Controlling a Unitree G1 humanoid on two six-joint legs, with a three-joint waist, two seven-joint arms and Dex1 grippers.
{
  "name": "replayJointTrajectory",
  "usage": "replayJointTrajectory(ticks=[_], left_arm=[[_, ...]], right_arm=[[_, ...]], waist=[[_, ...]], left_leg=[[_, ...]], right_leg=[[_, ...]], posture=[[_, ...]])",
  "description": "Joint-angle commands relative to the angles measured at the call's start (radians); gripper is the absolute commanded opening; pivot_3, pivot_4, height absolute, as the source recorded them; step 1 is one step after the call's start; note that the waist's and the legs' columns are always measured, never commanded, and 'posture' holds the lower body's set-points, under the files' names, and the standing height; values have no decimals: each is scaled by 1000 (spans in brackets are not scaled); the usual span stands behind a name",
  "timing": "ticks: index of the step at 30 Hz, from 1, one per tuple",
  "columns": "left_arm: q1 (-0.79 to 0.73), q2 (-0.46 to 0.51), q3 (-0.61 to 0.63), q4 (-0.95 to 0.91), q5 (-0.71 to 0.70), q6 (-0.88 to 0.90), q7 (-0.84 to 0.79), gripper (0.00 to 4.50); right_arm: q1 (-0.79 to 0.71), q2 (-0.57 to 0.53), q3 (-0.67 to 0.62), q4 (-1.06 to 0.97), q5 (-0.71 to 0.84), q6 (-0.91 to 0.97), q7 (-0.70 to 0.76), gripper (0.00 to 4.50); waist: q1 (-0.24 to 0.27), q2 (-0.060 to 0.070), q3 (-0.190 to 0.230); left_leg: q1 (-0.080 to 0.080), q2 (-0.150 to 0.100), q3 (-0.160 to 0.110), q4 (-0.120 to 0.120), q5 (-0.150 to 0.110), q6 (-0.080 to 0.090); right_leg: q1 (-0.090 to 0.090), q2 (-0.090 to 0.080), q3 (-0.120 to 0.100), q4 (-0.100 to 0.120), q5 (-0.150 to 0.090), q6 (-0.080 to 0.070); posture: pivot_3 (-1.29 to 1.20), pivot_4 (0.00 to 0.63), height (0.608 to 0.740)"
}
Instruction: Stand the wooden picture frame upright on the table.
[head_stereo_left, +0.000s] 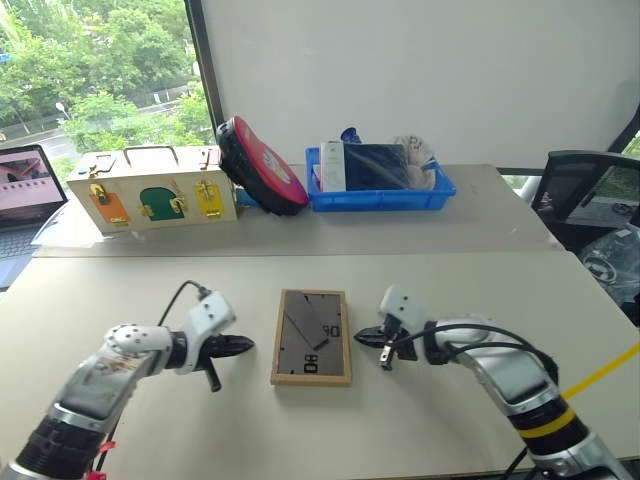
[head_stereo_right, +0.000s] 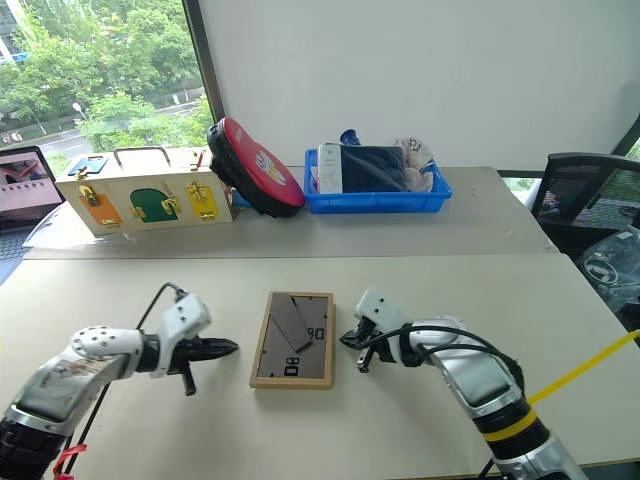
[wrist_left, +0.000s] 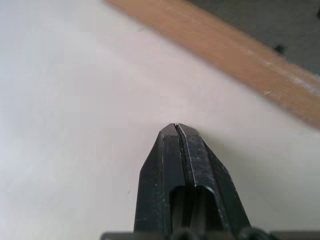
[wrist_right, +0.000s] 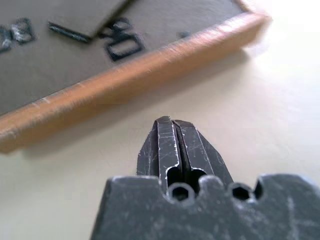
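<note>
Lying between closed grippers: wooden picture frame (head_stereo_left: 312, 337)

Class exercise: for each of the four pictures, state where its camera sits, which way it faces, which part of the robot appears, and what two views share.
Left eye view: on the head, looking down over the table; both arms show.
Right eye view: same head, same scene.
Left wrist view: along the shut left gripper, toward the wooden picture frame.
Right wrist view: along the shut right gripper, toward the frame's edge.
Shared: all see the frame lying back-up.
</note>
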Motion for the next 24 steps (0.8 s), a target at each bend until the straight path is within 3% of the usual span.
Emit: replayJointTrajectory(ticks=[1,4,7,17,24], left_arm=[[-53,-7,104,37,-148,155,-38,0],[-135,-44,190,25,-339,347,-60,0],[-177,-66,212,15,-431,439,-61,698],[-62,-94,83,-138,-456,457,-33,4428],[-27,-175,55,-169,-476,485,57,4477]], right_arm=[[-29,-22,-104,-36,138,107,68,9],[-28,-64,-110,-74,207,190,123,9],[-40,-57,-110,-87,243,237,108,0],[-74,35,-107,34,258,296,21,0],[-122,73,-81,152,235,254,14,0]], waist=[[1,0,0],[14,-1,1],[22,-2,1],[22,-2,1],[27,-2,1]], left_leg=[[0,0,0,0,0,0],[-2,0,0,0,0,0],[-3,0,0,1,0,0],[-3,0,0,1,0,0],[-3,0,0,1,0,0]], right_leg=[[0,0,0,0,0,0],[-1,0,-1,0,0,0],[-1,0,-1,0,0,0],[-1,0,-1,0,1,-1],[-1,0,-1,-1,1,-1]], posture=[[0,150,719],[0,150,719],[0,150,719],[0,150,719],[0,150,719]])
